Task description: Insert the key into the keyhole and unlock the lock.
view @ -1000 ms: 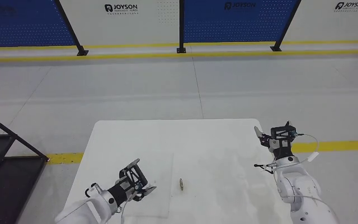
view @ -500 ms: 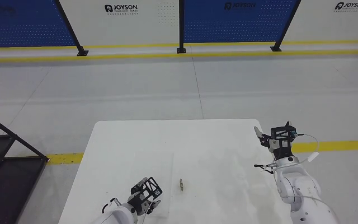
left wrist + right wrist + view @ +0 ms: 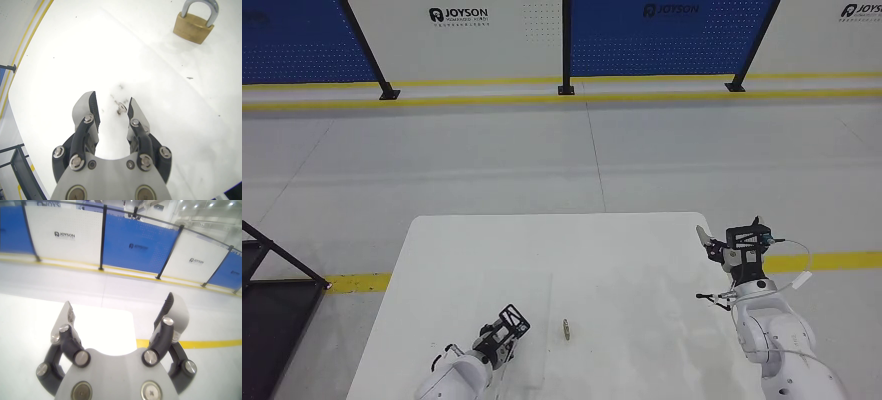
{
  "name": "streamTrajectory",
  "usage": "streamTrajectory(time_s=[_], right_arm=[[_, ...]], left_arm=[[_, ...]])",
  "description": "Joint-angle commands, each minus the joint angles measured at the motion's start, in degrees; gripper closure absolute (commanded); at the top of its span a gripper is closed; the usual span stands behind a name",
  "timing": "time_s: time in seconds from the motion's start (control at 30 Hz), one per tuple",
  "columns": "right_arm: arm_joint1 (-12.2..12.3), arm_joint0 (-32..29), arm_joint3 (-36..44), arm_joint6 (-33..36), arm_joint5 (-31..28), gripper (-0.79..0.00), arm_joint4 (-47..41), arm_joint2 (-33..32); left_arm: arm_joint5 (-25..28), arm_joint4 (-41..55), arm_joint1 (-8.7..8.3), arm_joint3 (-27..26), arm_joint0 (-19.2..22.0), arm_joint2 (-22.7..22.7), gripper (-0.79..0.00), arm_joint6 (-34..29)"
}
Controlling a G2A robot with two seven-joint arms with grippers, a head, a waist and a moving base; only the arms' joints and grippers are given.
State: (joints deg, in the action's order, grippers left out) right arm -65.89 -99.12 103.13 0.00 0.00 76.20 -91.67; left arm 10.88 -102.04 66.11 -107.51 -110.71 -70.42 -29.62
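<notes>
A brass padlock (image 3: 192, 28) with a steel shackle lies on the white table (image 3: 75, 56); from above the padlock (image 3: 566, 329) is a small object near the table's front middle. A small silver key (image 3: 121, 108) lies flat on the table. My left gripper (image 3: 112, 106) hangs low over it, open, with the key between its fingertips, close to one finger (image 3: 135, 109). In the top view the left gripper (image 3: 510, 325) is just left of the padlock. My right gripper (image 3: 121, 311) is open and holds nothing, raised over the table's right edge; the top view also has this right gripper (image 3: 720, 245).
The table's left edge (image 3: 382, 300) drops to the floor, where a black frame (image 3: 272, 260) stands. A fence of blue and white panels (image 3: 562, 40) runs across the back. Small dark specks (image 3: 189, 78) mark the tabletop.
My left gripper still points right and somewhat up the table, and has shifted right toward the padlock, coming down over the key. The right arm has stayed still.
</notes>
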Motion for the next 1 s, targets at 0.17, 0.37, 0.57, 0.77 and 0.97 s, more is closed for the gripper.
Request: streamTrajectory(time_s=[0.17,0.37,0.57,0.77,0.97], right_arm=[[0.00,0.00,0.00,0.00,0.00,-0.785,0.00,0.00],[0.00,0.00,0.00,0.00,0.00,-0.785,0.00,0.00],[0.00,0.00,0.00,0.00,0.00,-0.785,0.00,0.00],[0.00,0.00,0.00,0.00,0.00,-0.785,0.00,0.00],[0.00,0.00,0.00,0.00,0.00,-0.785,0.00,0.00]], left_arm=[[-0.39,-0.39,0.09,0.54,0.34,0.92,-0.308,-0.25],[-0.96,-1.96,0.03,0.40,0.15,1.17,-0.289,-0.15],[-1.37,-2.05,0.05,0.51,0.05,1.48,-0.262,0.13],[-1.14,-1.86,0.01,0.60,-0.01,1.43,-0.231,0.23],[-0.99,-1.55,0.00,1.12,0.19,1.37,-0.169,0.24]])
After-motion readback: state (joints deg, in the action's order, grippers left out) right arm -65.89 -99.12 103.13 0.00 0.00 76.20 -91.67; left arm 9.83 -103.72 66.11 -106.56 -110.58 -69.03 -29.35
